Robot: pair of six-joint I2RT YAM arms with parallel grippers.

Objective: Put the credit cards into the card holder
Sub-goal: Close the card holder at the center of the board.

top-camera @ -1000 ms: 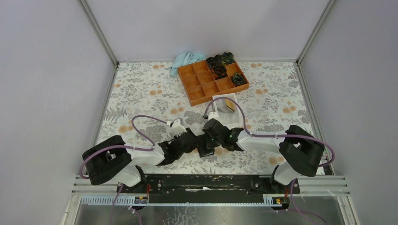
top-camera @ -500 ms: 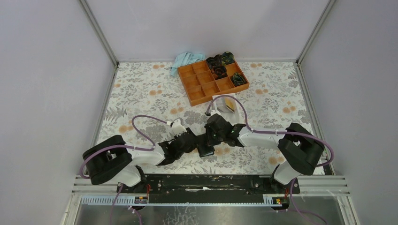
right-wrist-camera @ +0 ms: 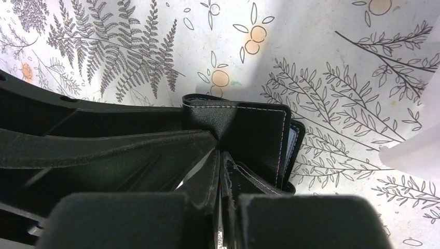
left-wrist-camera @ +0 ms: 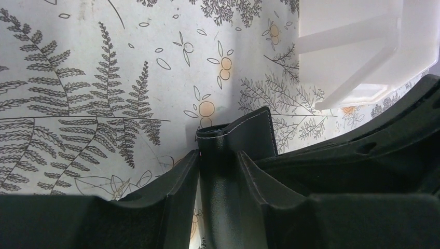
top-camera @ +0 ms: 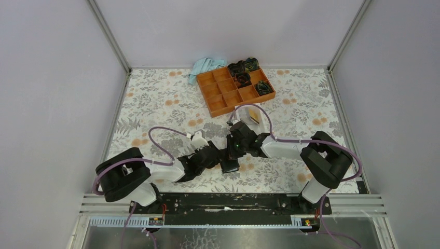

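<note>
Yellow cards [top-camera: 253, 115] lie in the white box [left-wrist-camera: 358, 52], just above centre in the top view. None shows in the wallet [right-wrist-camera: 254, 129], so by my reading the loading itself is all ahead of you. The wallet sits low in the middle of the top view, over the floral surface [top-camera: 155, 104], though I cannot tell whether it touches. Both arms have hold of it. Your left claw [left-wrist-camera: 219, 155] is clamped on its folded edge, a finger on either side. Your right claw [right-wrist-camera: 220, 153] comes in from the opposite side, fingers almost together, seemingly pinching one leaf, with the blue lining showing at the wallet's right edge. Both forearms reach inward and low, meeting nose to nose near the box.
</note>
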